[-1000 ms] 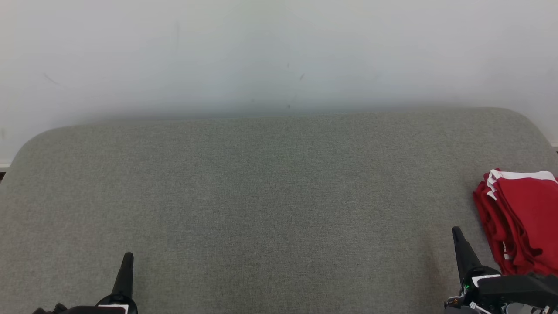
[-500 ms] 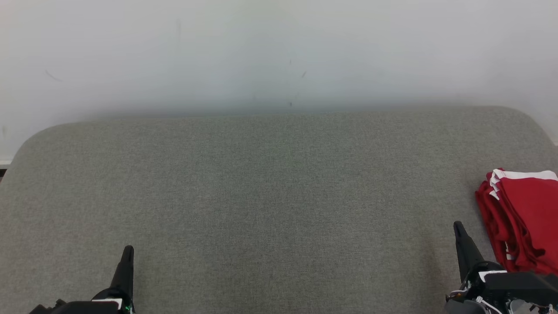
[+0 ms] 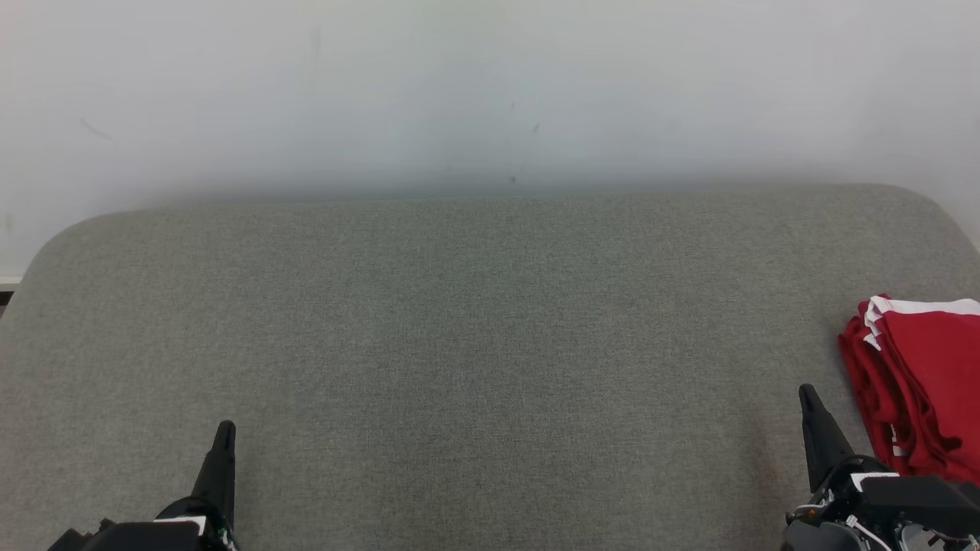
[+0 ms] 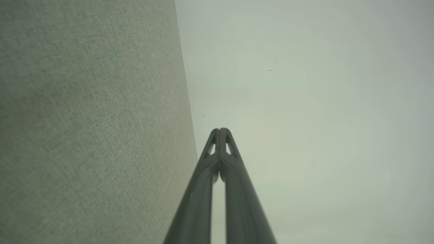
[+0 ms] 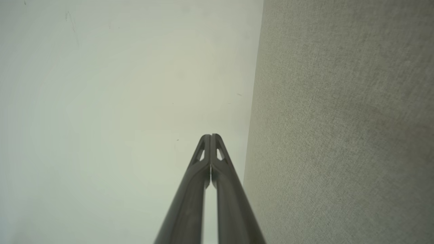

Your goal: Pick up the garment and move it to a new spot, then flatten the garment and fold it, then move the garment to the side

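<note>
The garment (image 3: 922,383) is red with white trim, folded into a thick stack at the right edge of the grey fabric surface (image 3: 475,344) in the head view. My right gripper (image 3: 808,394) stands just left of the stack, apart from it, its tips pressed together and holding nothing. At the lower left my left gripper (image 3: 226,428) is likewise shut and empty, far from the garment. In the left wrist view the left gripper (image 4: 219,130) shows its fingertips meeting in front of the pale wall. The right gripper (image 5: 210,136) looks the same in the right wrist view.
The grey surface has rounded far corners and ends against a pale wall (image 3: 490,92). The same grey fabric (image 4: 84,118) lies along the left of the left wrist view, and the grey fabric (image 5: 346,118) lies along the right of the right wrist view.
The head view has shifted slightly, so the garment sits nearer the right edge. Both grippers stay shut and low in the picture, both showing a little higher than before.
</note>
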{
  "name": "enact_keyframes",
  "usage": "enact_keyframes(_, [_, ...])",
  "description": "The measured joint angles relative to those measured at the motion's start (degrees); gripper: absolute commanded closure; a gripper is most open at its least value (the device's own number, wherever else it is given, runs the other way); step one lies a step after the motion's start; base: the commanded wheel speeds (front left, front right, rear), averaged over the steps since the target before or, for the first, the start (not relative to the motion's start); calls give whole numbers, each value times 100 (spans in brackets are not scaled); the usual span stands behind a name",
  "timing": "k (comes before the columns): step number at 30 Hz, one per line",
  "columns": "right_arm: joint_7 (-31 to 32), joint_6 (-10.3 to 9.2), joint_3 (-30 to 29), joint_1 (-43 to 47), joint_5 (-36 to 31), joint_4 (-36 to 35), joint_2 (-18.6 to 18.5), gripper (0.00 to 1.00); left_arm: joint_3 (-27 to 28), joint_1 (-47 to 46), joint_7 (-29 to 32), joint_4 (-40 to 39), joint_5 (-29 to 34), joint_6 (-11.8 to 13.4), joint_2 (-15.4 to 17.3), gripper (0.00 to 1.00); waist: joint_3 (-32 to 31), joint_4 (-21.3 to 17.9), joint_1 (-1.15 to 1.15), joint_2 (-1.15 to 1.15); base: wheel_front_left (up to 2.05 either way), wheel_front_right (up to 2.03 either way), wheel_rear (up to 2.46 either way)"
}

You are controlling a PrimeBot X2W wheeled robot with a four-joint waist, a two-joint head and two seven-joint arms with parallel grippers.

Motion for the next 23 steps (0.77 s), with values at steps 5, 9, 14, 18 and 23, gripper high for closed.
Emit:
enact_keyframes(5, [0, 0, -2, -1, 0, -1, 1, 100, 0, -2, 0, 0, -1, 0, 1, 100, 0, 0, 0, 0, 0, 0, 0])
enact_keyframes(9, [0, 0, -2, -2, 0, -1, 2, 100, 1, -2, 0, 0, -1, 0, 1, 100, 0, 0, 0, 0, 0, 0, 0])
enact_keyframes(14, [0, 0, -2, -2, 0, -2, 2, 100, 1, -3, 0, 0, -1, 0, 1, 100, 0, 0, 0, 0, 0, 0, 0])
enact_keyframes(18, [0, 0, -2, -2, 0, -1, 2, 100, 0, -3, 0, 0, -1, 0, 2, 100, 0, 0, 0, 0, 0, 0, 0])
enact_keyframes(23, [0, 0, -2, -2, 0, -3, 3, 100, 0, -3, 0, 0, -1, 0, 2, 100, 0, 0, 0, 0, 0, 0, 0])
